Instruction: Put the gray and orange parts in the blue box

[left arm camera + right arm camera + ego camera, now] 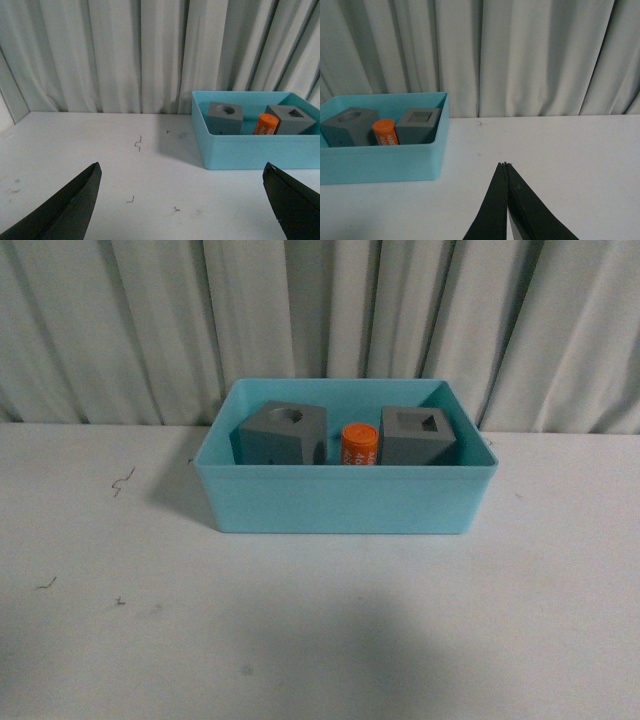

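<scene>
Turquoise plastic catches the eye first: the box (345, 498) sits on the white table (320, 640) close to the gray curtain (320, 310), with all three parts inside it.

Going left to right, the left gripper (182, 200) hangs well above the table with its dark fingers (70, 205) spread wide apart and nothing between them. The box (255, 150) lies ahead of it and off to its right, well apart from the fingertips.

Inside the box, the round-hole cube (280, 432) stands at the left end, the orange cylinder (359, 445) is upright in the middle, and the square-hole cube (419, 435) is at the right. The cylinder sits between the two cubes, just beside each; whether it touches them I cannot tell.

The right gripper (505, 165) has its fingers pressed together at the tips, holding nothing. From it the box (380, 162) lies ahead and to its left, near but not touching.
</scene>
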